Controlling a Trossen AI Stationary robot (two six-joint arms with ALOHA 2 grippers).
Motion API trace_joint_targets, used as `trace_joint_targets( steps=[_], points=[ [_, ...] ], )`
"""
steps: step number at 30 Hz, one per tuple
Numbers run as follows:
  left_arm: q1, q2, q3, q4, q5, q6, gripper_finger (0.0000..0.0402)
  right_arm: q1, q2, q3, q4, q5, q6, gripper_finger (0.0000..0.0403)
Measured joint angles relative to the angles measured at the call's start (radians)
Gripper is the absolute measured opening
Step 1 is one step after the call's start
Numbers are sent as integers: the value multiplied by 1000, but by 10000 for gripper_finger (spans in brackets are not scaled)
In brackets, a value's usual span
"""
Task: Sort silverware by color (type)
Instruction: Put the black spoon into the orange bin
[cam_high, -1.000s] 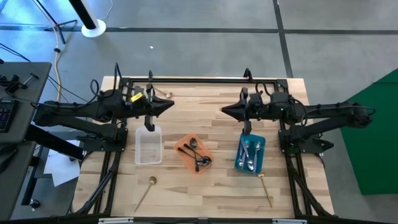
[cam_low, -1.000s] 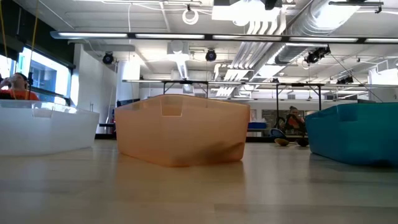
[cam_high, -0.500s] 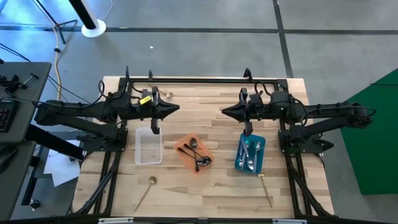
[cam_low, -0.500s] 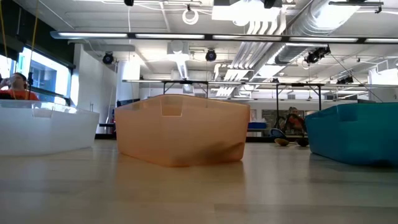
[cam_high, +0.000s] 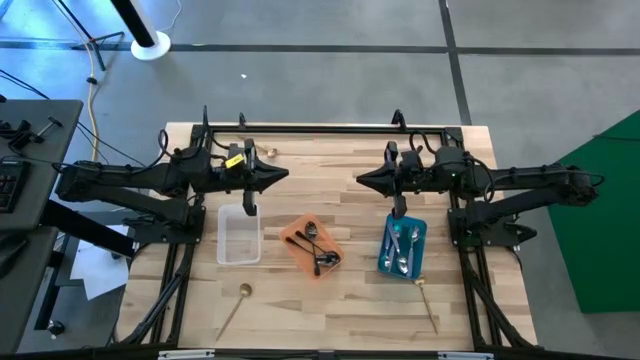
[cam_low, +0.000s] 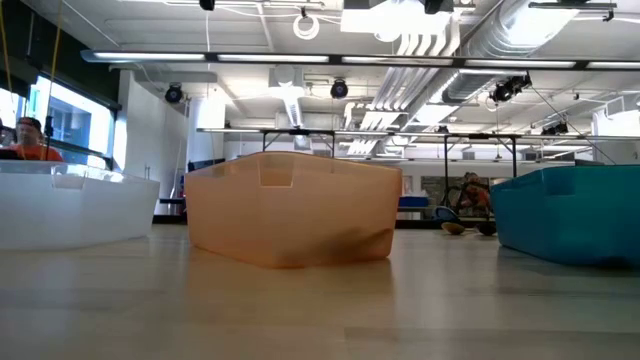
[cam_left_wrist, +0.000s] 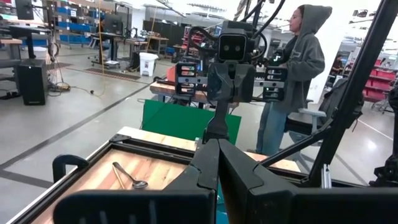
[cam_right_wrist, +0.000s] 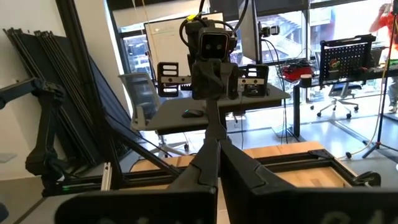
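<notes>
a: left end effector (cam_high: 272, 173) pressed together, empty, up at the far half of the bench (cam_high: 330, 310). right end effector (cam_high: 362, 178) the same, fingers shut on nothing, tip to tip with the left across a bare gap.

b: and the silverware?

a: sorted in part. black spoons (cam_high: 313, 249) in the orange tray (cam_high: 296, 232), toward the near edge from the gap between the two tips. silver spoons (cam_high: 402, 250) in the blue tray (cam_high: 385, 262), straight toward the near edge from the right tip. clear tray (cam_high: 239, 235) below the left tip, looks bare.

b: anything loose?

a: two gold ones near the front edge. left gold spoon (cam_high: 234, 306) well nearer the front than the clear tray, long axis slanting outward and toward the front edge, bowl end closest to the tray. right gold spoon (cam_high: 426, 303) just off the blue tray's near corner, similar slant the other way. one more spoon (cam_left_wrist: 127, 178) by the back rail, near the left arm.

b: nearer arm?

a: probably left for the left gold spoon, right for the other; each a long reach toward the front.

b: surface, room?

a: pale wood planks, black frame around. open workshop beyond, a person in a grey hood (cam_left_wrist: 295, 74) standing behind the right arm.
</notes>
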Motion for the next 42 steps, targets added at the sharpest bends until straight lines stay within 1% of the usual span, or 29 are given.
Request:
trace_joint_targets(
  steps=[12,18,22,29,42],
  points=[
    [0,0,0,-9,0,0,0,0,0,0,-1,0,5,0],
    [0,0,0,-9,0,0,0,0,1,0,-30,0,49,0],
    [0,0,0,-8,0,0,0,0,1,0,-53,0,48,0],
    [0,0,0,-8,0,0,0,0,1,0,-53,21,45,0],
    [0,0,-1,-8,0,0,0,0,1,0,-52,21,52,0]
  ],
)
